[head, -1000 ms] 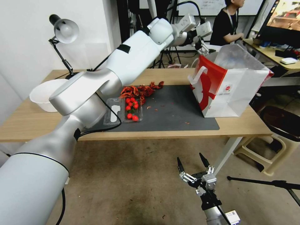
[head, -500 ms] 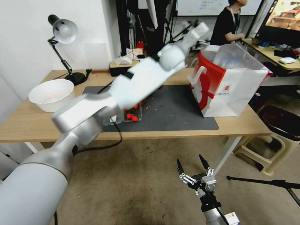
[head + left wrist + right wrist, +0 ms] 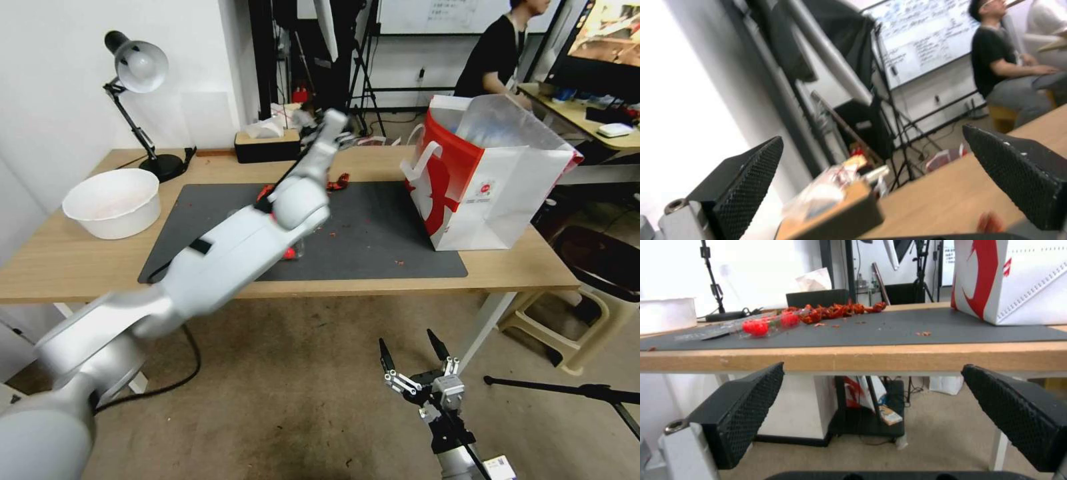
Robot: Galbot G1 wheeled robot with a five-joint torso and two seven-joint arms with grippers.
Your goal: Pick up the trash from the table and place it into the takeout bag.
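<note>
Left tool (image 3: 319,130) empty, fingers spread, above red scraps (image 3: 337,181) at table (image 3: 67,267) rear. Pull back to the lower left, leave red clump. Right tool (image 3: 413,350) spread, idle below table edge.

left arm: white-and-silver jointed arm (image 3: 220,260) stretched forward and up from the lower left, elbow bent partway along
left gripper: black mesh-padded two-finger gripper (image 3: 871,166) at the far end of that arm, raised, jaws spread wide, nothing between them
right arm: parked low, wrist pointing up
right gripper: black pointed two-finger gripper (image 3: 410,350), fingers wide apart, empty
</note>
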